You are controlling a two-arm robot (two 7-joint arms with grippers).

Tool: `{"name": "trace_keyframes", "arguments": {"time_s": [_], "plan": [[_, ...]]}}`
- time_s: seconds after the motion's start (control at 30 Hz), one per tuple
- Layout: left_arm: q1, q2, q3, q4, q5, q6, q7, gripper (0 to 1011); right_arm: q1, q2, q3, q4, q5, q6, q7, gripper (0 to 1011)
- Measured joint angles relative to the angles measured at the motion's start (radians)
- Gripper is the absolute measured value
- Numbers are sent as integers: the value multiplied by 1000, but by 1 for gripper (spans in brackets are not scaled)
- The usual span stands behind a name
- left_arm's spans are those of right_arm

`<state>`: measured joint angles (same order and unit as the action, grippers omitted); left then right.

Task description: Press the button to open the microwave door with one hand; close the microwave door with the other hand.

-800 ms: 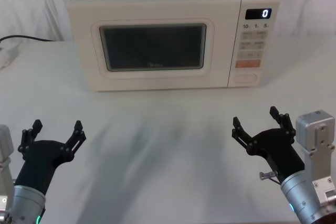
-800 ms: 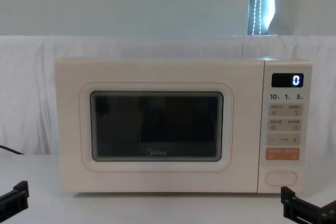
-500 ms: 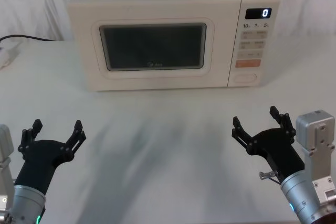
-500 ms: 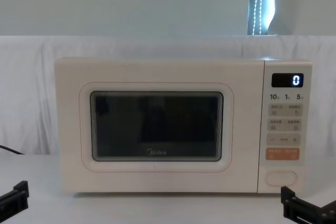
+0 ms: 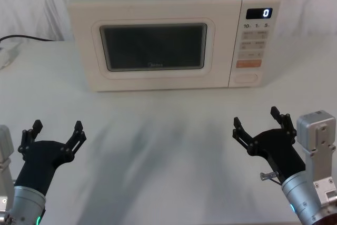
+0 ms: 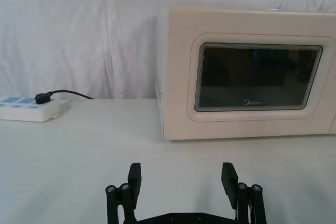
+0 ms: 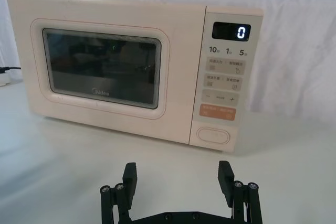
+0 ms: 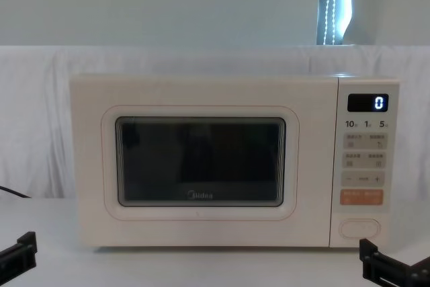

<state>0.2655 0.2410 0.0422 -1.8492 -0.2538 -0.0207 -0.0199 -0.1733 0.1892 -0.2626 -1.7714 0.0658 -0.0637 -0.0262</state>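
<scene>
**Door shut, both pincers waiting apart**

From the head we see both of our pincers low over the table (image 5: 168,146), the left pincer (image 5: 54,134) and the right pincer (image 5: 259,122), each with fingers spread wide and holding nothing. The microwave door (image 5: 152,46) lies well ahead of both, flush with the front. The right wrist view shows best the button (image 7: 213,135), ahead of the right pincer at the foot of the control panel (image 7: 226,72), under the orange key (image 7: 217,112). The left wrist view adds a power strip (image 6: 26,109) off beyond the left pincer. Through the dark window we cannot tell the microwave's contents.
</scene>
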Motion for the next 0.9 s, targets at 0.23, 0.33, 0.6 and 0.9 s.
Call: {"name": "trace_keyframes", "arguments": {"time_s": [0.23, 0.33, 0.6, 0.9], "plan": [[0, 0, 0, 0, 0, 0, 0, 1001, 0, 0, 0, 0, 0, 0, 0, 1002], [0, 0, 0, 0, 0, 0, 0, 1001, 0, 0, 0, 0, 0, 0, 0, 1002], [0, 0, 0, 0, 0, 0, 0, 1001, 0, 0, 0, 0, 0, 0, 0, 932], [0, 0, 0, 0, 0, 0, 0, 1001, 0, 0, 0, 0, 0, 0, 0, 699]]}}
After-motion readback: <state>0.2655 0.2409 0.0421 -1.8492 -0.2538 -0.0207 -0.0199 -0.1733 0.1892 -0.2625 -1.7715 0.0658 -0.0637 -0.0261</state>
